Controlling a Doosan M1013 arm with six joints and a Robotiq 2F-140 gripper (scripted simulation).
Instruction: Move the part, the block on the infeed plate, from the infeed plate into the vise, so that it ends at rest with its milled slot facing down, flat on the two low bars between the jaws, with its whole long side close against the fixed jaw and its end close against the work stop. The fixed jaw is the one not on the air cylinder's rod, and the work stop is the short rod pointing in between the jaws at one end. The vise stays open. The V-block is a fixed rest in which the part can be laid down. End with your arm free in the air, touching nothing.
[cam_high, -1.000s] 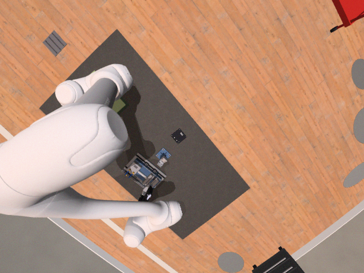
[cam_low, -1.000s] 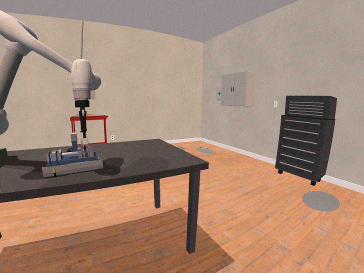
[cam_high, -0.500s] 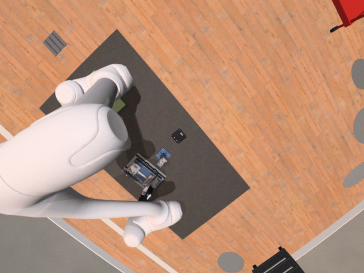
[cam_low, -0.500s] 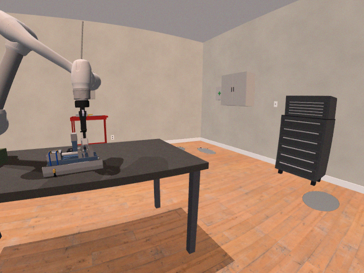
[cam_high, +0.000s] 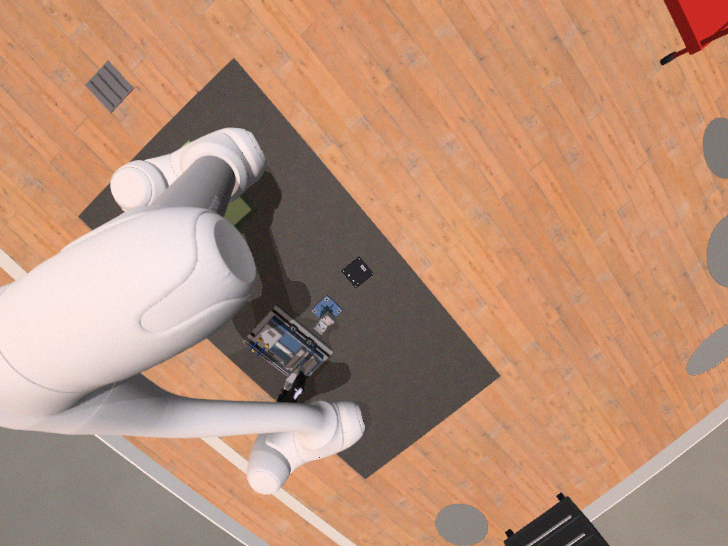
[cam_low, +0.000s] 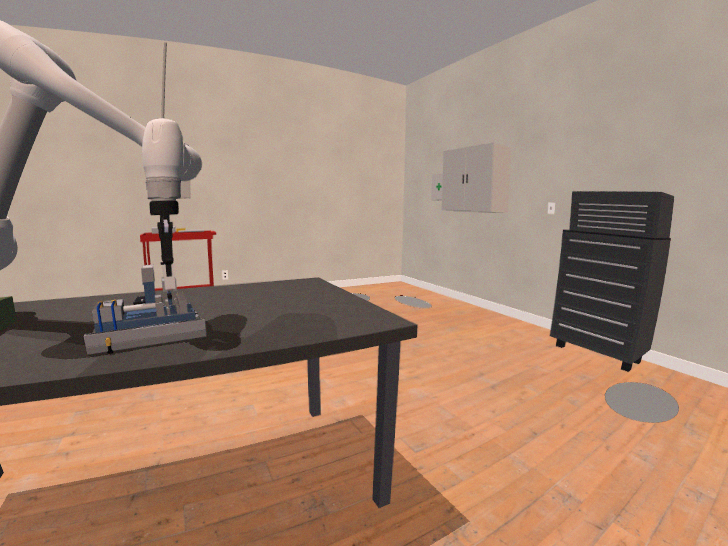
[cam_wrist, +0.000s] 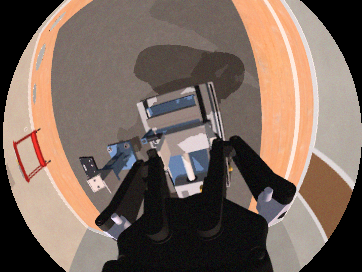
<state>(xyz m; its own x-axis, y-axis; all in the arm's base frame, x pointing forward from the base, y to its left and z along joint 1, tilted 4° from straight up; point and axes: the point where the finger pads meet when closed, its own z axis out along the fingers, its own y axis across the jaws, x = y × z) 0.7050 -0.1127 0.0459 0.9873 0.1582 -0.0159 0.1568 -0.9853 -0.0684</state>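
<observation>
The gripper (cam_wrist: 182, 155) is hanging empty, its dark fingers open, just above the near end of the vise (cam_high: 288, 340). The part's slot cannot be made out. Beyond, the blue V-block (cam_high: 326, 306) and the square black infeed plate (cam_high: 357, 272) are sitting on the matte dark table (cam_low: 329, 317).

smooth white arm (cam_high: 117, 305) — rounded joints, black gripper (cam_wrist: 182, 155), grey knuckles
</observation>
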